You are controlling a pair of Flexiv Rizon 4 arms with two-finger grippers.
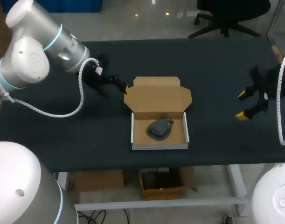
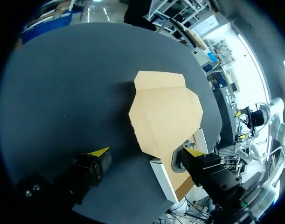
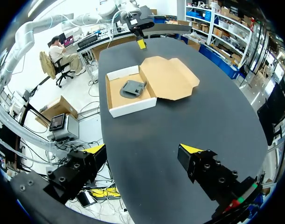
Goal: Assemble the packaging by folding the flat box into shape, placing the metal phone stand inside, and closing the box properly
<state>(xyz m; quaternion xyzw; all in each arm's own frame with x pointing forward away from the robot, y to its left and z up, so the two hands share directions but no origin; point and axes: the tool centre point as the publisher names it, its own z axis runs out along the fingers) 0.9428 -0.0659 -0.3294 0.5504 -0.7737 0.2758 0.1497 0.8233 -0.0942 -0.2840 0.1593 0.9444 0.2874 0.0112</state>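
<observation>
Table (image 1: 63, 135) holds box (image 1: 158, 98); left wrist view half-hides stand (image 1: 159, 129).

L arm (image 1: 35, 56): silver-white rounded shells, pale-blue joint rings, white spiral-wrap cable (image 1: 63, 113). L gripper (image 2: 146, 151) & R gripper (image 3: 142, 149): black blocky fingers w/ yellow tips, socket screws. R side: red/green mark, white ribbed hose (image 1: 279, 102).

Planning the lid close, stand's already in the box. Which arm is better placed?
Probably left. The left pincer, open, sits by the left edge of the flat lid; the right pincer, also open, hangs far off to the right of the box.
</observation>
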